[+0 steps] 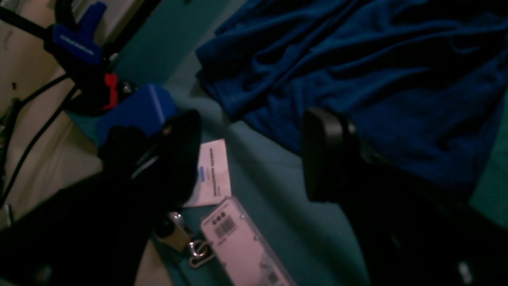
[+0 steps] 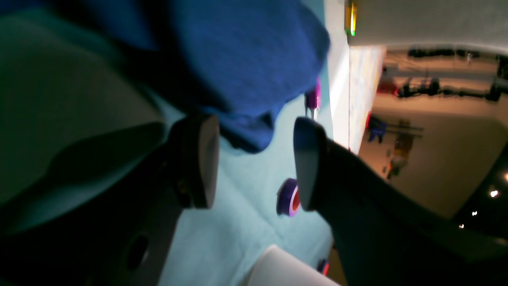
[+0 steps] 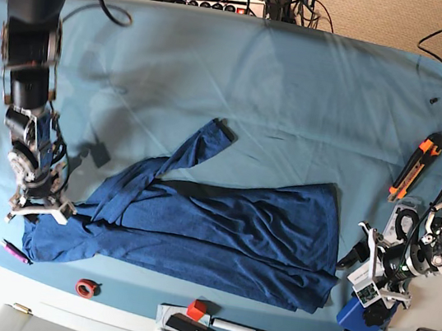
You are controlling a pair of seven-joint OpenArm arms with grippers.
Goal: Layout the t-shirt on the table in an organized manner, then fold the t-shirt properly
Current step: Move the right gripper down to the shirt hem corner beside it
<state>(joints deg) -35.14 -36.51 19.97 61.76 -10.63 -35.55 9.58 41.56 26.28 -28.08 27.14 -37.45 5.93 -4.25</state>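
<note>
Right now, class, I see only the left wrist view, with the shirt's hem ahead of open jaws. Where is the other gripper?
Observer: The right gripper hangs over the opposite end of the t-shirt.
Operator: Has it got hold of the cloth?
Observer: No. In the right wrist view its jaws stand open, with cloth showing between them, not pinched.
Operator: And the sleeves?
Observer: One sleeve runs out toward the middle of the table; the other I cannot pick out.
</note>
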